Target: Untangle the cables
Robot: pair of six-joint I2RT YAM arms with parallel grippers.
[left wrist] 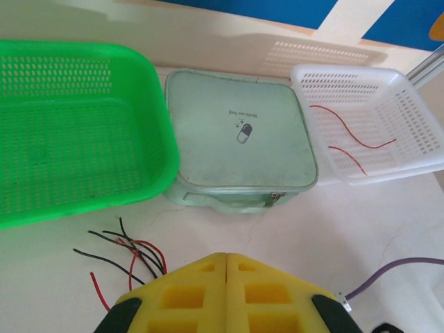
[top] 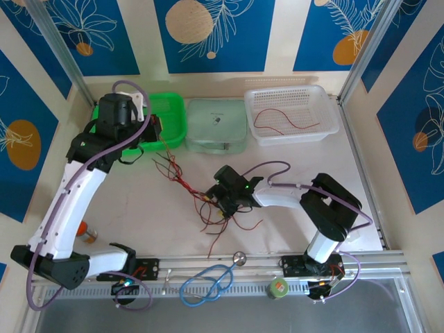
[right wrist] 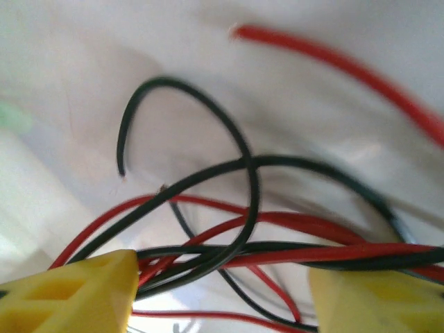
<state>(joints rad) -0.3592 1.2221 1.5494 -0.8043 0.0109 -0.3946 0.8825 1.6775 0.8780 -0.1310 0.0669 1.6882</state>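
Observation:
The cables (top: 208, 201) are thin red and black wires lying in a loose tangle on the white table, mid-centre. My right gripper (top: 217, 197) is down in the tangle. In the right wrist view its yellow fingers (right wrist: 90, 291) stand apart, and several red and black cables (right wrist: 250, 208) run across the gap of the gripper (right wrist: 222, 277). My left gripper (top: 161, 136) hovers at the green basket's near right corner with its jaws pressed together (left wrist: 227, 258). A few cable ends (left wrist: 135, 251) lie just left of and under its left finger; whether one is pinched is hidden.
A green basket (top: 177, 114) stands at the back left, a mint zip case (top: 216, 125) beside it, and a white basket (top: 326, 104) holding two red cables (top: 284, 121) at the back right. A blue stethoscope (top: 208, 281) and a green roll (top: 279, 288) lie on the near rail.

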